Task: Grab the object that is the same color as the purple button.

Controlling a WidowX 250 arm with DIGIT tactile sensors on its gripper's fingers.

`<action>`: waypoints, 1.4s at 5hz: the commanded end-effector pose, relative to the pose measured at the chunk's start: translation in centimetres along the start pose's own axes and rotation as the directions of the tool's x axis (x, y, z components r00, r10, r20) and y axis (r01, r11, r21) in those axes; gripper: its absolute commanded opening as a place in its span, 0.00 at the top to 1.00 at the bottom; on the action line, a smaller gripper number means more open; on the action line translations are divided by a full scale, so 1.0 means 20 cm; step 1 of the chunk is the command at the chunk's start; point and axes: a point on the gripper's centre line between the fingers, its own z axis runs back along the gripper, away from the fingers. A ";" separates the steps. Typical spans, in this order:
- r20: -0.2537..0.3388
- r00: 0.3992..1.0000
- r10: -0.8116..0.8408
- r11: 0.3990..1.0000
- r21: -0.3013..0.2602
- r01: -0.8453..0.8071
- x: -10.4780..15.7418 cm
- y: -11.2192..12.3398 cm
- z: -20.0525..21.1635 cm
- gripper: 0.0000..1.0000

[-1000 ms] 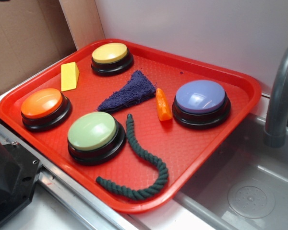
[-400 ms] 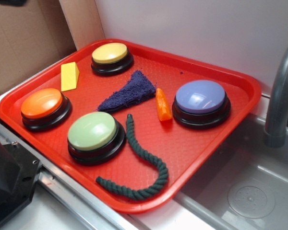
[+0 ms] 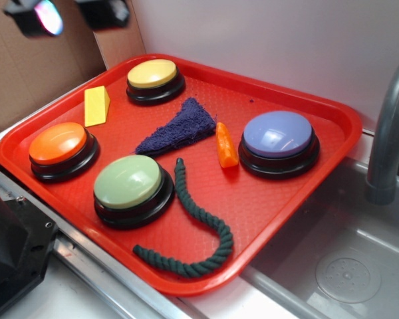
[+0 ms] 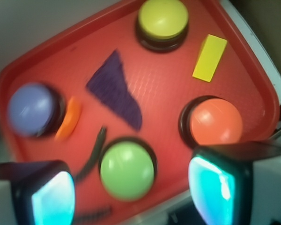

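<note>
The gripper (image 4: pixel 131 187) is held high with jaws spread. The purple cloth (image 4: pixel 116 89) is found mid-tray (image 3: pixel 279 193), ahead of the jaws, its long axis running diagonally.

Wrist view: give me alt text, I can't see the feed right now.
Looking down between the open gripper at a red tray: a purple cloth lies mid-tray among four domed buttons, purple, yellow, orange, green. An orange carrot piece, yellow wedge and dark rope lie around them.
</note>
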 end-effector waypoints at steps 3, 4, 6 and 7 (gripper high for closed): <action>0.212 0.916 0.341 0.931 0.063 -0.361 0.43 -0.07 -0.60 0.00; 0.134 0.933 0.335 0.936 0.065 -0.345 0.44 -0.08 -0.68 0.00; 0.013 0.944 0.331 0.937 0.116 -0.330 0.47 -0.06 -0.72 0.00; -0.044 0.936 0.348 0.931 0.135 -0.340 0.47 -0.05 -0.73 0.00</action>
